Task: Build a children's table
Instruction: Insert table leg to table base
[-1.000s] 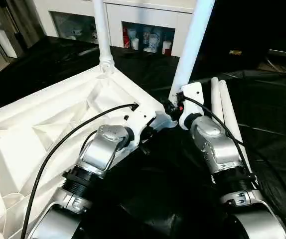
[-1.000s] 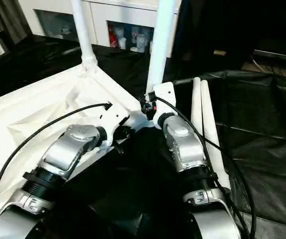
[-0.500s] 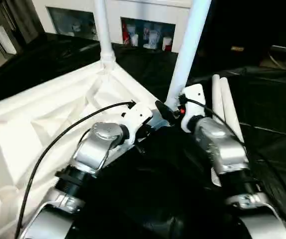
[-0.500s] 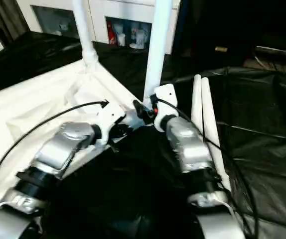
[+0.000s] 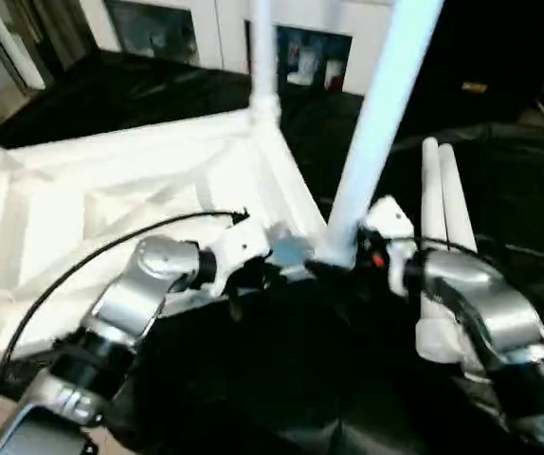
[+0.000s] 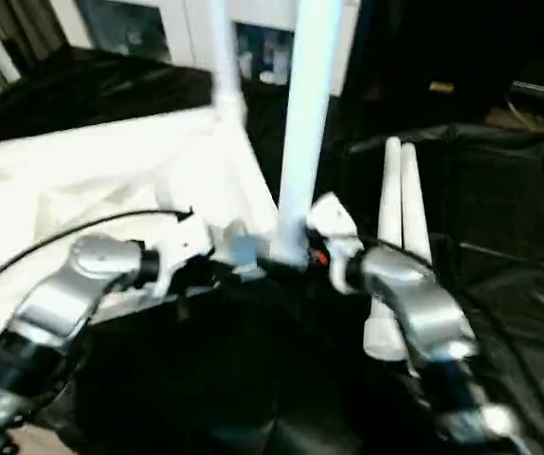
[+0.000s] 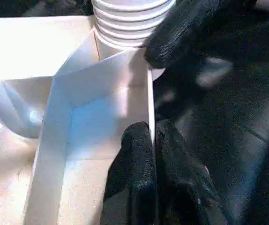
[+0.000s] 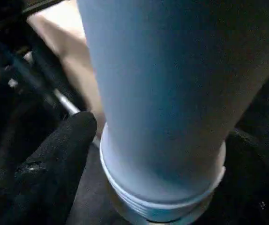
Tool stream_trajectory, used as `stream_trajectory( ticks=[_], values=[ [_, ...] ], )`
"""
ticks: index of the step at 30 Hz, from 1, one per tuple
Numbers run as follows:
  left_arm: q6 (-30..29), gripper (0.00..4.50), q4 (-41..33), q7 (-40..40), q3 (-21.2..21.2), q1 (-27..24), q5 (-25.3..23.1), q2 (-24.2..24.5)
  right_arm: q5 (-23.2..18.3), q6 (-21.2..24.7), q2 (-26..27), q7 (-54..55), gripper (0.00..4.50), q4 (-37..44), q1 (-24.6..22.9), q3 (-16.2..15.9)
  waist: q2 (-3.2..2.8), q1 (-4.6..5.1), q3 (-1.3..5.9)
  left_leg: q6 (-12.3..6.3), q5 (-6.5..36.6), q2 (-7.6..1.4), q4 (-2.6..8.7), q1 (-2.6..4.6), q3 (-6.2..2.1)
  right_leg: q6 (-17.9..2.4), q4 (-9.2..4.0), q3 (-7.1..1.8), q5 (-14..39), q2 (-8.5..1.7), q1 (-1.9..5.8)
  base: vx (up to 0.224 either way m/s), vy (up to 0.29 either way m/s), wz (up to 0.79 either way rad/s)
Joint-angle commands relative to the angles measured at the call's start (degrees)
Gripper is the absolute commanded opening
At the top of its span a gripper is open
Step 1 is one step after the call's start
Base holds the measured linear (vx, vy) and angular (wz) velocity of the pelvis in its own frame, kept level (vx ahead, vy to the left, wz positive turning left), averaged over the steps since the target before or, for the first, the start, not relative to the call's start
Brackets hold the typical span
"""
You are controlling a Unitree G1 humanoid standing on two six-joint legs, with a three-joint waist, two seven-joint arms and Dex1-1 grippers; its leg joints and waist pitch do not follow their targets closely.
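The children's table lies upside down: its white ribbed tabletop (image 5: 111, 190) takes up the left. One white leg (image 5: 261, 57) stands in the far corner socket. A second leg (image 5: 376, 123) stands in the near corner socket, its threaded base (image 7: 130, 18) showing in the left wrist view. My left gripper (image 7: 152, 136) is shut on the tabletop's thin rim wall just beside that corner. My right gripper (image 5: 343, 261) is at the near leg's base, open, with a black finger (image 8: 59, 154) on either side of the tube (image 8: 172, 93).
Two loose white legs (image 5: 443, 190) lie side by side on the black-draped work table (image 5: 509, 161), with my right forearm crossing over them. A white cabinet (image 5: 319, 57) with small items on its shelves stands behind the table.
The camera has swung, shifting the whole picture. My right gripper's fingers have spread apart around the near leg's base. The left gripper keeps its hold on the rim.
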State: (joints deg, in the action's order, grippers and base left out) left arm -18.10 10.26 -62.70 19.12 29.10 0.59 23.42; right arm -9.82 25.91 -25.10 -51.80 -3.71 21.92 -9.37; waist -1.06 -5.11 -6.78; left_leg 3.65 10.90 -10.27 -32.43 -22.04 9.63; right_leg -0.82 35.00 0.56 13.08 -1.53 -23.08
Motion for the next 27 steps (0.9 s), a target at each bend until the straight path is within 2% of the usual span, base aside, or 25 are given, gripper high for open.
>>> stream_trajectory(
  ticks=[1,6,9,10,14,15,18,21,24,27],
  values=[
    [2.76,0.00,-3.04,-4.28,1.15,-0.27,2.85,0.59,-2.00,0.87,-1.93,-3.24,4.10,3.41,-1.53,-0.99,0.07,-0.24,3.76,-3.87,2.28,-3.06,2.81,1.30,-0.68,-14.05,-2.41,-2.56,-15.42,-5.68,3.70,0.000,0.000,0.00],
    [3.12,0.00,-3.26,-5.58,1.21,-0.51,3.42,1.62,-3.72,1.51,-3.61,-5.74,4.10,6.71,-3.34,-0.45,-0.17,-0.51,3.83,-4.35,2.40,-3.14,2.67,1.26,-0.68,-15.04,-2.37,-2.39,-12.61,-5.70,3.39,0.000,0.000,0.00],
    [3.41,0.00,-3.03,-5.94,1.36,-0.73,3.24,1.90,-3.69,1.60,-3.48,-5.54,4.10,7.38,-4.06,-0.61,-0.08,-0.66,4.05,-4.86,1.04,-3.06,2.47,1.08,-0.75,-15.24,-2.07,-2.37,-13.61,-5.78,3.54,0.000,0.000,0.00],
    [3.52,0.00,-2.92,-5.96,1.44,-0.81,3.05,1.93,-3.49,1.49,-3.28,-5.34,3.85,7.34,-4.27,-0.82,-0.11,-0.69,4.06,-4.97,0.66,-3.04,2.42,1.06,-0.76,-15.32,-2.01,-2.34,-14.07,-5.74,3.51,0.000,0.000,0.00],
    [3.78,0.00,-2.61,-6.02,1.49,-0.93,2.86,1.86,-3.59,1.60,-2.55,-4.07,3.77,7.16,-4.74,-1.19,-0.09,-0.86,4.21,-5.40,-0.39,-2.96,2.21,0.99,-0.76,-15.79,-1.76,-2.23,-15.48,-5.66,3.54,0.000,0.000,0.00],
    [3.76,0.00,-2.57,-6.10,1.60,-0.99,2.88,1.93,-3.50,1.67,-2.27,-3.84,3.45,7.19,-4.97,-1.35,-0.10,-0.91,4.17,-5.40,-0.14,-2.94,2.20,0.96,-0.75,-15.82,-1.78,-2.22,-15.12,-5.69,3.52,0.000,0.000,0.00],
    [3.64,0.00,-2.59,-6.23,1.81,-1.12,2.94,2.10,-3.14,1.73,-1.58,-3.08,3.32,6.75,-5.50,-1.70,-0.05,-1.01,4.24,-5.41,-0.15,-2.92,2.15,0.94,-0.77,-15.78,-1.74,-2.22,-14.51,-5.72,3.55,0.000,0.000,0.00],
    [3.73,0.00,-2.51,-6.14,1.92,-1.18,2.99,2.13,-3.15,1.67,-1.35,-2.61,2.97,6.67,-5.93,-1.97,-0.04,-1.04,4.25,-5.04,0.75,-2.95,2.15,0.94,-0.79,-15.77,-1.84,-2.22,-12.63,-5.79,3.51,0.000,0.000,0.00],
    [3.62,0.00,-2.57,-6.14,1.93,-1.39,3.15,1.87,-3.56,1.83,-0.61,-2.08,2.91,6.28,-6.59,-1.77,-0.08,-1.06,4.02,-4.41,2.59,-2.99,2.25,0.98,-0.79,-15.61,-2.16,-2.31,-9.14,-5.88,3.32,0.000,0.000,0.00],
    [3.38,0.00,-2.65,-5.88,1.72,-1.61,3.37,1.55,-3.33,0.89,0.06,-1.20,2.84,5.16,-7.28,-1.53,-0.07,-1.11,4.25,-3.88,3.00,-3.04,2.24,1.09,-0.82,-15.56,-2.16,-2.32,-7.55,-5.95,3.33,0.000,0.000,0.00]
  ],
)
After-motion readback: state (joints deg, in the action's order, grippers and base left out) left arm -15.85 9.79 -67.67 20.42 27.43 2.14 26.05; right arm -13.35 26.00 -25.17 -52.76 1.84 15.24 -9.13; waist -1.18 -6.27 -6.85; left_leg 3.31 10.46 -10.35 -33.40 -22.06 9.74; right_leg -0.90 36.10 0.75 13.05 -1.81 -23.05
